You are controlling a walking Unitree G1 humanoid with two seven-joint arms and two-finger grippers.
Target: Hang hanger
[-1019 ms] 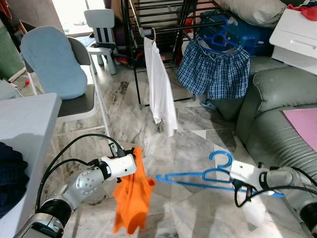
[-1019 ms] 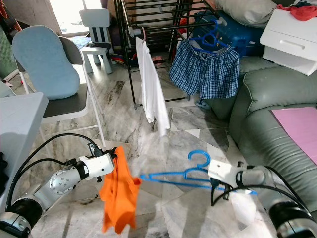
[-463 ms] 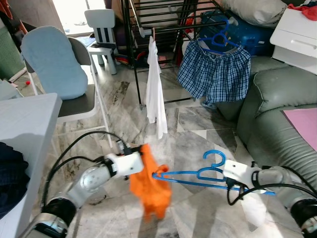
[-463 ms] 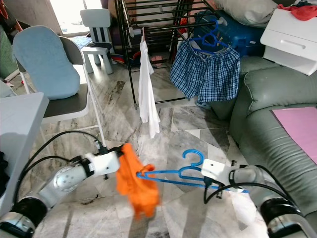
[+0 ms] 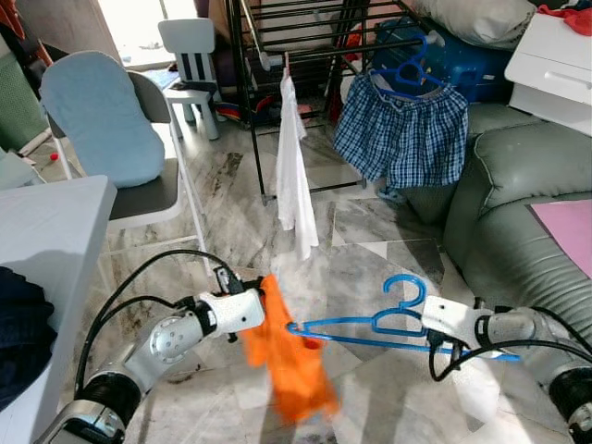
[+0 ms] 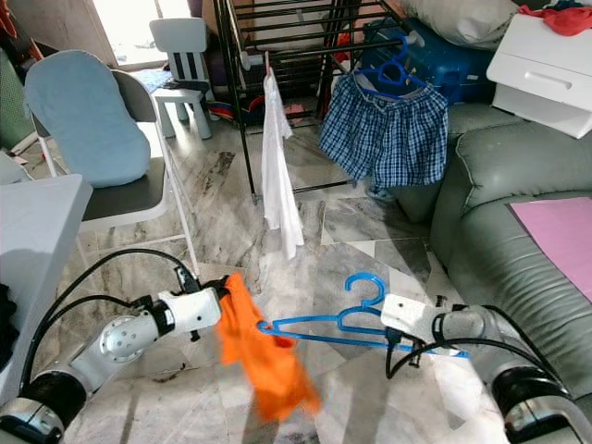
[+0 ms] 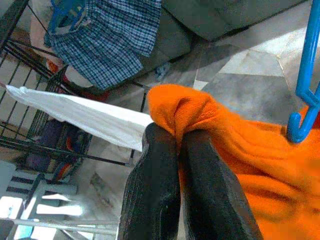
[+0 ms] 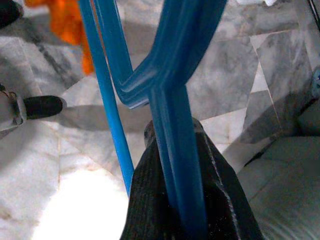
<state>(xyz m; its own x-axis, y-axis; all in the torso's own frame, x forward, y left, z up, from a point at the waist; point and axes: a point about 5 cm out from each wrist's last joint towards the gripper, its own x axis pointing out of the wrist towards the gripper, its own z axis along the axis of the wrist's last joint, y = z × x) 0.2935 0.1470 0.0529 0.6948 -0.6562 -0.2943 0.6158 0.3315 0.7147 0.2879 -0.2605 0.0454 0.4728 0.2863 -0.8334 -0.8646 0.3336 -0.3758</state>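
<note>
Pincers: your left pincer (image 5: 262,310) is clamped on the orange garment (image 5: 294,367); your right pincer (image 5: 433,324) is clamped on the blue hanger (image 5: 365,329), held level over the floor between them.
Risk, large: the drying rack (image 5: 305,37) stands well apart ahead, so the cloth may slide off while you carry it.
Risk, small: the hanger's tip barely enters the fabric and could snag or slip out.
Look: thin blue plastic, hook upward.
</note>
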